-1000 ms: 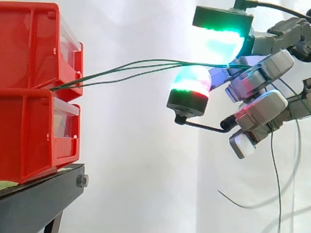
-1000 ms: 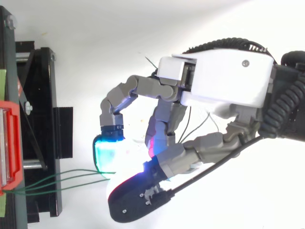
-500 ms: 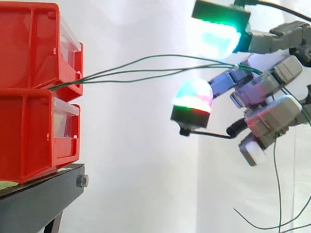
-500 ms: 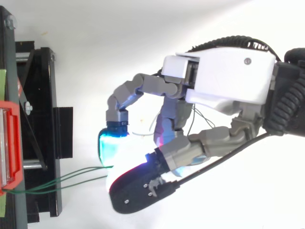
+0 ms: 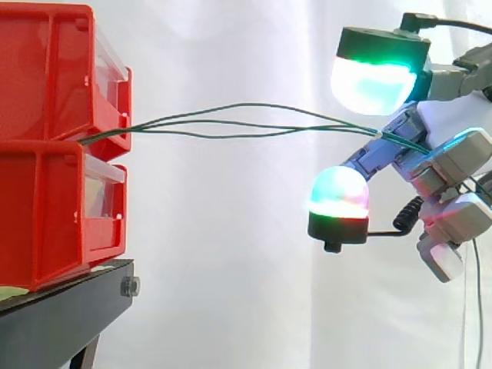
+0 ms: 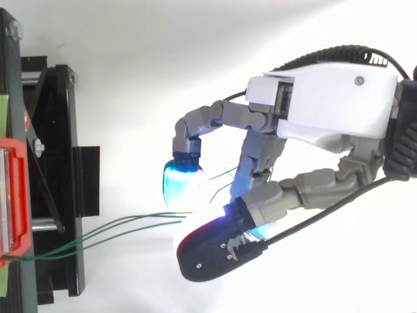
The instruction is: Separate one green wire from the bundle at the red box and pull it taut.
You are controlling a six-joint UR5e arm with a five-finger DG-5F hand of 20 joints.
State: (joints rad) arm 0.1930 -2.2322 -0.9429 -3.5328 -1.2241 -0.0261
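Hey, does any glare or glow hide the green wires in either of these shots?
Top view: yes, the cyan glow of the fingertips washes out the green wires just before they reach the hand. Side view: no, the wires stand dark against the bright white curtain, traceable from the red box into the hand's pinch.

Green wires [image 5: 231, 121]: the far ends vanish into the robot hand [image 5: 446, 154], so can't tell which of them it has, or how. From above, those same ends wash out in the bright glow under the robot hand. The near ends go into the gap between the stacked red bins [image 5: 46, 154], and the anchoring is hidden. Both bins are cut by the left edge in side and top views. Bin contents are unreadable behind the clear fronts [image 5: 104, 192]. Black stand [image 5: 61, 315] is cropped at bottom and left, side-on. The robot hand's wrist end runs off the right edge in both views.
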